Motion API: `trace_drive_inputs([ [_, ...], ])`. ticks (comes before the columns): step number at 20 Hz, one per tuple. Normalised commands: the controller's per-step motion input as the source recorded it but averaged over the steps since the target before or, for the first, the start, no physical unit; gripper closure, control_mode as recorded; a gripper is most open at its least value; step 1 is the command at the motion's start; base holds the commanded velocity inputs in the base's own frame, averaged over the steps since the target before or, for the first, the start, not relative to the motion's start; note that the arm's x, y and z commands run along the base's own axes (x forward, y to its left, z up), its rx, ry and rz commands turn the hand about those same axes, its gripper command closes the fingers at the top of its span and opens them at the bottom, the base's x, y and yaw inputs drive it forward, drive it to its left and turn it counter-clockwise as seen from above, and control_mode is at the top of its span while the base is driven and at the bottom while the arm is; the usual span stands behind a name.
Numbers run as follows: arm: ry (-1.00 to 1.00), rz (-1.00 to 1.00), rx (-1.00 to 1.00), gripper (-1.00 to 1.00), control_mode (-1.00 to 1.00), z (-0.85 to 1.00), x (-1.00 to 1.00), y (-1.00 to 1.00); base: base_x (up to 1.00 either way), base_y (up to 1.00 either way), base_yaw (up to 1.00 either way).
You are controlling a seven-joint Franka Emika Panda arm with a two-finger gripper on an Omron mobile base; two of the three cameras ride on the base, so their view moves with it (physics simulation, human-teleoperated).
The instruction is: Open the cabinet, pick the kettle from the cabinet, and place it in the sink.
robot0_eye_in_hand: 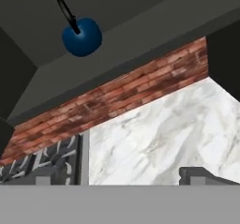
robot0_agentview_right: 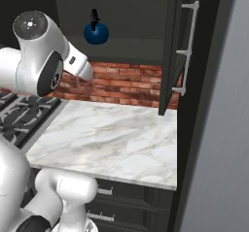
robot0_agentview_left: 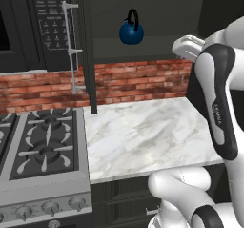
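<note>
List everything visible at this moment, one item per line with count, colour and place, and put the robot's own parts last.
kettle: one, dark blue with a black loop handle, on the shelf inside the open cabinet.
cabinet: one, black, above the counter, both doors swung open.
cabinet door handles: two, silver vertical bars, one on each open door.
brick backsplash: one, red, under the cabinet.
counter: one, white marble, below the cabinet.
stove: one, grey with dark grates and a row of knobs, left of the counter.
microwave: one, black, above the stove.
lower drawers: black with short handles, under the counter.
gripper: one, white, open, holding nothing, raised right of the kettle.
</note>
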Motion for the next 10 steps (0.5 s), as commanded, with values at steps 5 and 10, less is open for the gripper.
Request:
trace_drive_inputs([
  [5, -0.09, 0.27, -0.05, -1.00, -1.00, 0.04, 0.37, 0.24, 0.00, 0.00, 0.00],
  [10, -0.19, 0.23, -0.06, -1.00, -1.00, 0.02, 0.38, 0.17, 0.00, 0.00, 0.00],
])
